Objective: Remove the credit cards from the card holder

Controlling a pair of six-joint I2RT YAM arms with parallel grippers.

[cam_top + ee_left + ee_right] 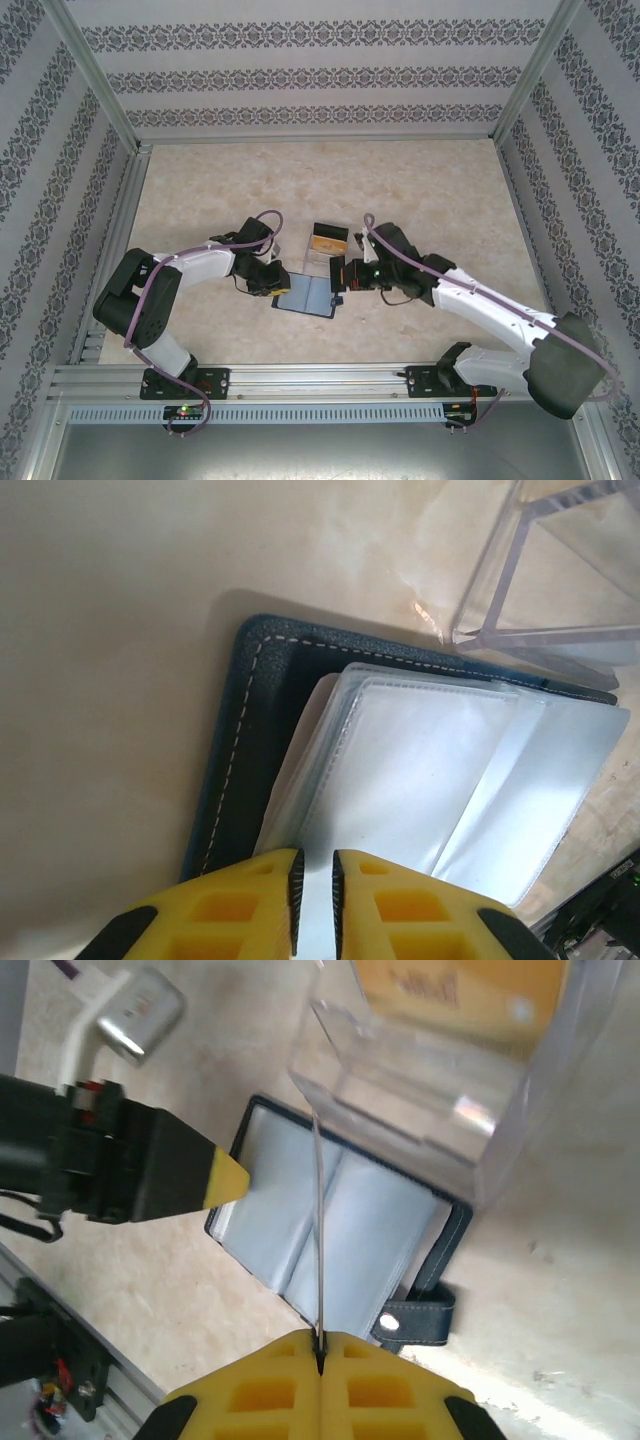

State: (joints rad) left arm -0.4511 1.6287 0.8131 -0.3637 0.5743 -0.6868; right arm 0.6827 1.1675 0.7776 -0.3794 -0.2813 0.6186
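The card holder (305,295) lies open on the table, navy cover (240,740) underneath and pale clear sleeves facing up (380,1230); its snap tab (420,1320) sticks out at the right. My right gripper (320,1345) is shut on a thin credit card (318,1220), seen edge-on as a straight line rising from the jaws above the holder's fold. It hovers at the holder's right edge (340,277). My left gripper (316,865) points down onto the sleeves on the holder's left half (268,283), jaws a narrow gap apart with nothing between them. Its yellow fingertip (228,1175) reaches over the holder's left side.
A clear acrylic stand (330,240) with a tan insert stands just behind the holder, very close to both grippers (560,570) (430,1070). Aluminium frame rails (300,378) run along the near edge. Patterned walls enclose the marble-look table (430,190).
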